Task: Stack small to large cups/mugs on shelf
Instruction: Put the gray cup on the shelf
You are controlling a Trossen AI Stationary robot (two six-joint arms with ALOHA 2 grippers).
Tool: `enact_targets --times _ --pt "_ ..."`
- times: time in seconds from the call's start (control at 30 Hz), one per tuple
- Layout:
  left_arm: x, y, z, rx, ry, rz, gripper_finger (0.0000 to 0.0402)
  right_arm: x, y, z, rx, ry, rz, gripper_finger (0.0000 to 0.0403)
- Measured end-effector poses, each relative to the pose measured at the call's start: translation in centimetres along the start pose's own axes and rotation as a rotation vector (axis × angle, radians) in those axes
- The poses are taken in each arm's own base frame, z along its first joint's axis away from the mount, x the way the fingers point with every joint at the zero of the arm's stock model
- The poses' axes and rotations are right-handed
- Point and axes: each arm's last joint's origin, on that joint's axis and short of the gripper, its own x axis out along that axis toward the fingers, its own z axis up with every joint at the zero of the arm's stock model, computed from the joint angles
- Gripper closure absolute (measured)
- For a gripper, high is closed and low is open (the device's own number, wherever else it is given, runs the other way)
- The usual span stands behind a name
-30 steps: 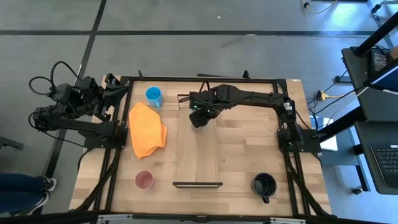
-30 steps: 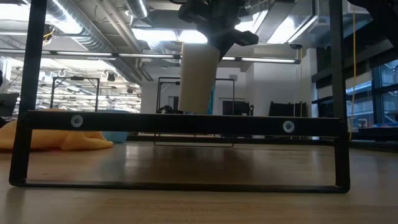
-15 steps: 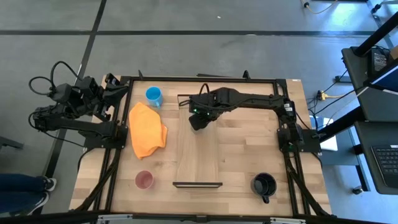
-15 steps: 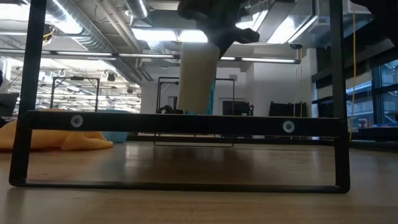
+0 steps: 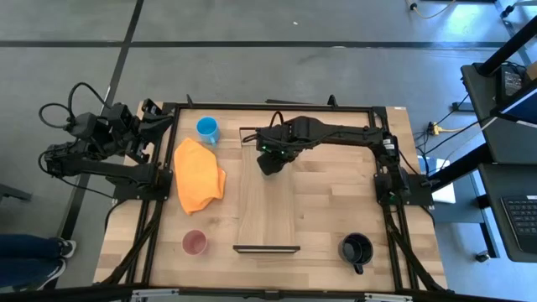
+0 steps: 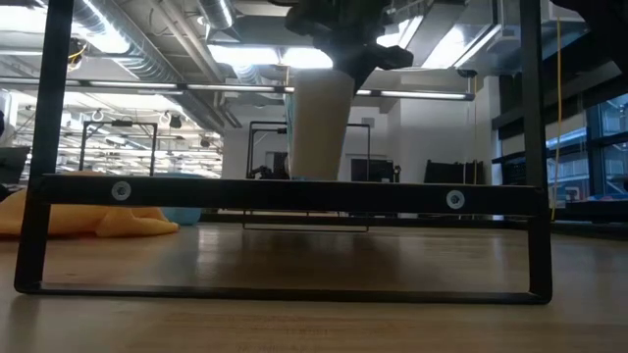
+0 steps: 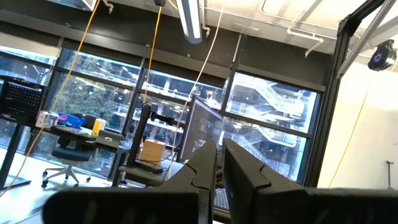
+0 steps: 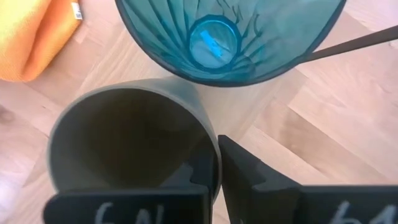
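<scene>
The right claw [image 5: 268,161] grips the olive-green cup [image 8: 134,140] by its rim above the shelf [image 5: 267,214], just beside the teal tumbler [image 8: 230,37]. The cup has drifted slightly sideways since a moment ago (likely lining up). The left claw [image 7: 211,171], clenched, waits off the counter.

The right claw [image 8: 214,171] pinches the olive-green cup [image 8: 130,143] by its rim — teal tumbler [image 8: 230,40] just beyond (orange cloth [image 8: 34,34] at the corner) on the shelf [image 8: 323,124].
</scene>
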Motion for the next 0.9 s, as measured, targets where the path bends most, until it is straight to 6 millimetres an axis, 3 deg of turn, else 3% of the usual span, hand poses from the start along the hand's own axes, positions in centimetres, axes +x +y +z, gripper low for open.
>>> enact_targets --times 0.9 --pt "0.00 0.00 0.00 0.000 0.000 0.000 0.0379 0.83 0.63 -0.18 0.015 -0.005 -0.008 0.0381"
